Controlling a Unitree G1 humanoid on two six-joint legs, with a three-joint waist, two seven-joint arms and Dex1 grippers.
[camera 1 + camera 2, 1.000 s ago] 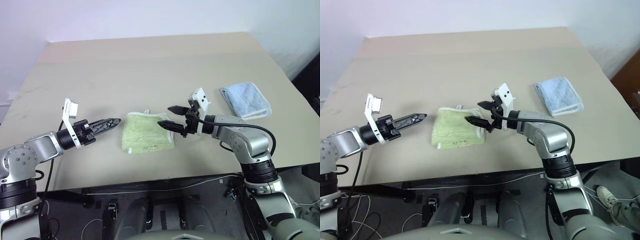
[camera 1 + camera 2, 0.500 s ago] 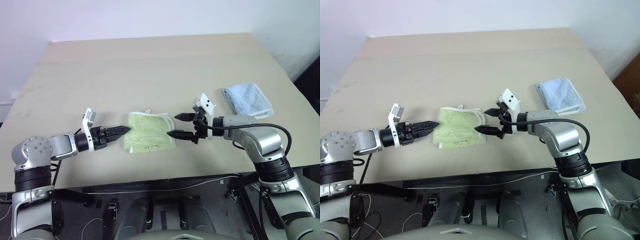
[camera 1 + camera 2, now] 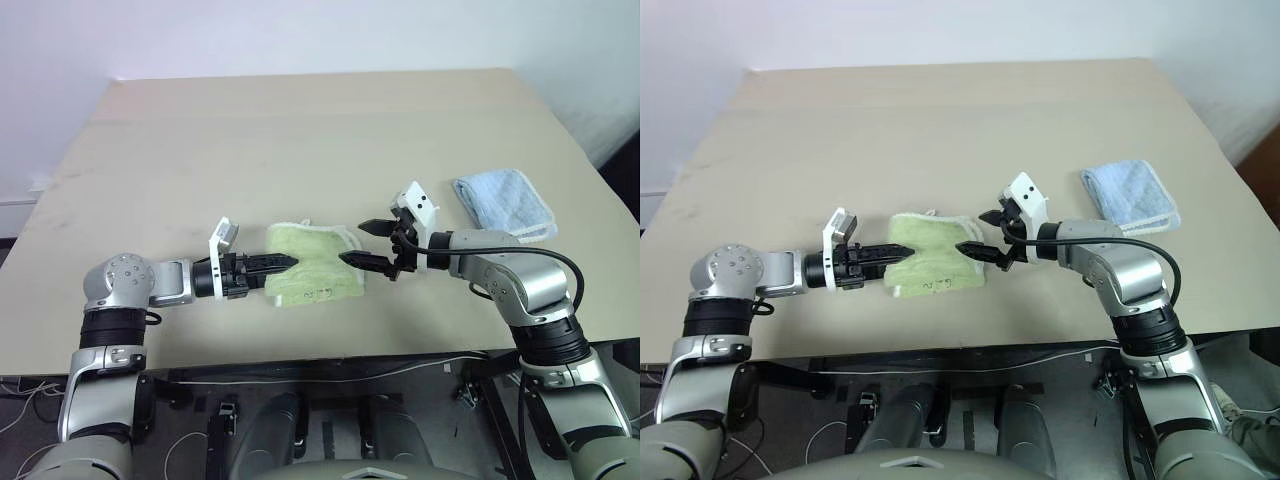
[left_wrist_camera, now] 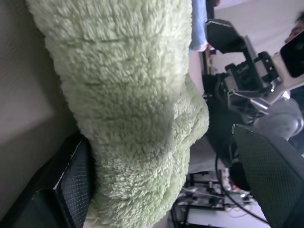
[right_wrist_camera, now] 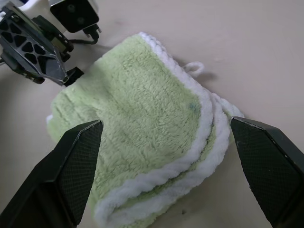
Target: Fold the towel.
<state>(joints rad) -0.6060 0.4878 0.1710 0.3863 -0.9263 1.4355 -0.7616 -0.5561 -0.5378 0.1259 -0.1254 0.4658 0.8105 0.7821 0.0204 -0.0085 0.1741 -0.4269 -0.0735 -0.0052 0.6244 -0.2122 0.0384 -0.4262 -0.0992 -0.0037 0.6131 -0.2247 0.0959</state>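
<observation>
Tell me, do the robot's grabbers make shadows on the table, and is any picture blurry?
Left eye view: soft daylight, faint shadows beneath the left gripper and right gripper beside the towel. Left wrist view: the towel's fuzz looks sharp up close, the room behind is blurry. Right wrist view: a sharp towel, a small shadow by its loop.

The folded green towel (image 3: 935, 262) lay near the middle of the tan table (image 3: 940, 130). The left gripper (image 3: 896, 253) reached in from nine o'clock, its tips at the towel's edge. The right gripper (image 3: 978, 233), fingers spread, sat at three o'clock. A blue cloth (image 3: 1129, 196) lay well apart, toward two o'clock.
</observation>
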